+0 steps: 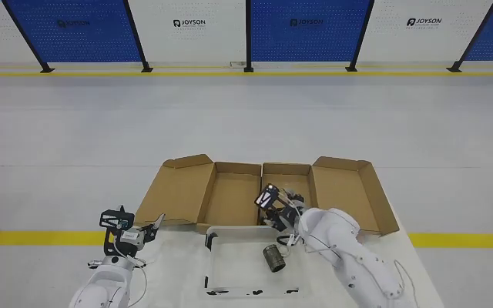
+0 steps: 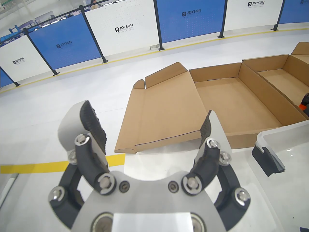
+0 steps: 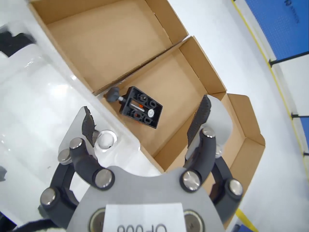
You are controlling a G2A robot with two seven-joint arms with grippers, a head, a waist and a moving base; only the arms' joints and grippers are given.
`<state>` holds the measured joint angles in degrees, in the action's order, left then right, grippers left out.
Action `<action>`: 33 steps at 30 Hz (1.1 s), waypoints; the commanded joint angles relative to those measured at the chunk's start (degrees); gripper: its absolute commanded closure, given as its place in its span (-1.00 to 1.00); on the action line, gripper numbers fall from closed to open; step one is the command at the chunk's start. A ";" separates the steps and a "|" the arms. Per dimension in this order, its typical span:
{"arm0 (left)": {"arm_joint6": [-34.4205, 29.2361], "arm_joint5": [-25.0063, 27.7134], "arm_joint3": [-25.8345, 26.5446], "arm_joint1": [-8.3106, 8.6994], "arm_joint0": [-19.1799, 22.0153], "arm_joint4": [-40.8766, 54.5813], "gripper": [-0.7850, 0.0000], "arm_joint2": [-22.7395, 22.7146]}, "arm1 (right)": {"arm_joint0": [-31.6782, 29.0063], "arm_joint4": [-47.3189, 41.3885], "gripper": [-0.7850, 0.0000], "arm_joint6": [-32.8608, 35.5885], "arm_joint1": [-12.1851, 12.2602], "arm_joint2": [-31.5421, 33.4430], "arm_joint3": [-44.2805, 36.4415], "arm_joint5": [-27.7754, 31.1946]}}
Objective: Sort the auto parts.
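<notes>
Auto part (image 3: 141,111), cardboard box (image 3: 179,77), white table (image 2: 243,167)

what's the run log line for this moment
right gripper: open, over right box | black part: lying in right box | left gripper: open, empty | dark cylinder: in clear bin

White table (image 1: 179,266), cardboard boxes (image 1: 231,202), clear bin (image 1: 239,266)

Floor (image 1: 246,123): pale grey, smooth, evenly lit. Far side: alternating blue panels (image 1: 308,27) and white panels (image 1: 189,31), held on black posts (image 1: 248,35). Yellow line (image 1: 246,74) runs along their base. Second yellow stripe (image 1: 46,238) crosses the floor nearer in.
</notes>
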<state>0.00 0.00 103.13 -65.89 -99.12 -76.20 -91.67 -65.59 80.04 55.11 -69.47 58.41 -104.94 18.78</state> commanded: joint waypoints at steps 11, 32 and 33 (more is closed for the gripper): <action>0.00 0.00 0.00 0.00 0.00 0.00 -1.00 0.00 | -8.54 8.49 -1.00 1.86 1.31 -1.73 -8.37 6.18; 0.00 0.00 0.00 0.00 0.00 0.00 -1.00 0.00 | -8.60 -23.02 -1.00 10.74 3.04 2.40 -8.22 19.65; 0.00 0.00 0.00 0.00 0.00 0.00 -1.00 0.00 | -8.06 -24.58 -1.00 11.91 3.20 2.55 -7.46 18.48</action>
<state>0.00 0.00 103.13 -65.89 -99.12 -76.20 -91.67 -74.25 56.90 65.95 -66.45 60.83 -113.12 38.55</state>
